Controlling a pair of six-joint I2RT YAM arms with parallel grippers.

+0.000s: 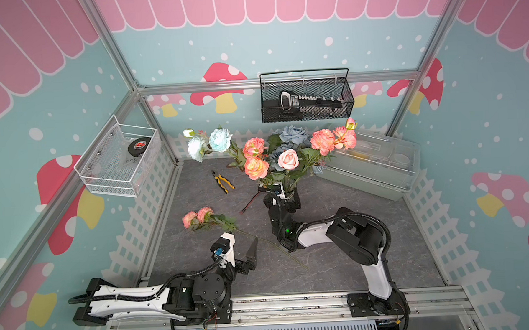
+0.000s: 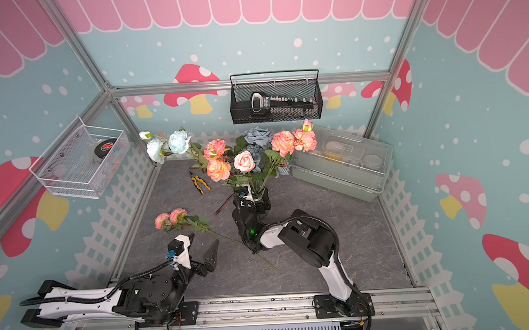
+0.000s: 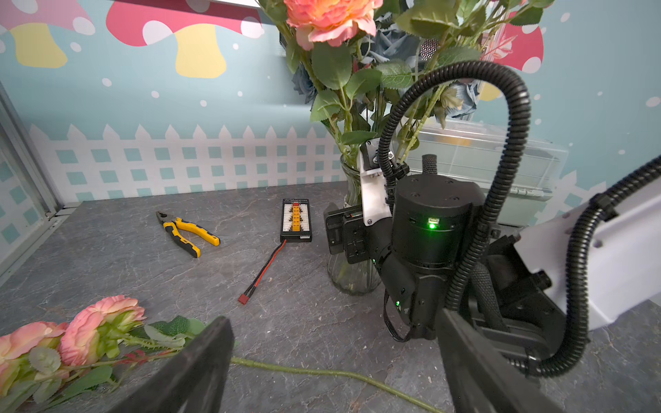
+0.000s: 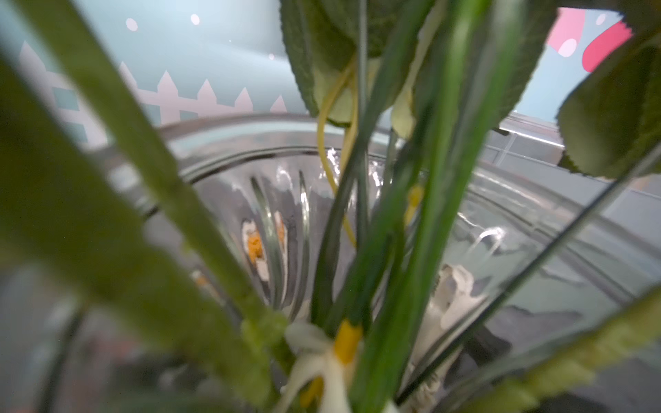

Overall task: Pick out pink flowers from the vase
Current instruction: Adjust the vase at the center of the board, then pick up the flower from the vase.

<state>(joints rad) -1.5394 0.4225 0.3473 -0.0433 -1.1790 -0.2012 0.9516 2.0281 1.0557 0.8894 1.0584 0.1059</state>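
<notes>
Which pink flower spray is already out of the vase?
The two-bloom spray lying flat on the table by the left gripper; the other pink flowers stand in the vase.

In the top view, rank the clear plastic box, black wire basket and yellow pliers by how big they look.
Largest: clear plastic box.
Then black wire basket, though it hangs higher, likely nearer the camera.
Smallest: yellow pliers.

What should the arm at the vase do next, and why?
Probably close the right gripper on a stem of the pink flowers, just above the vase rim: it sits among the stems there, several pink blooms stand in the vase, and one pink spray lies on the table.
</notes>
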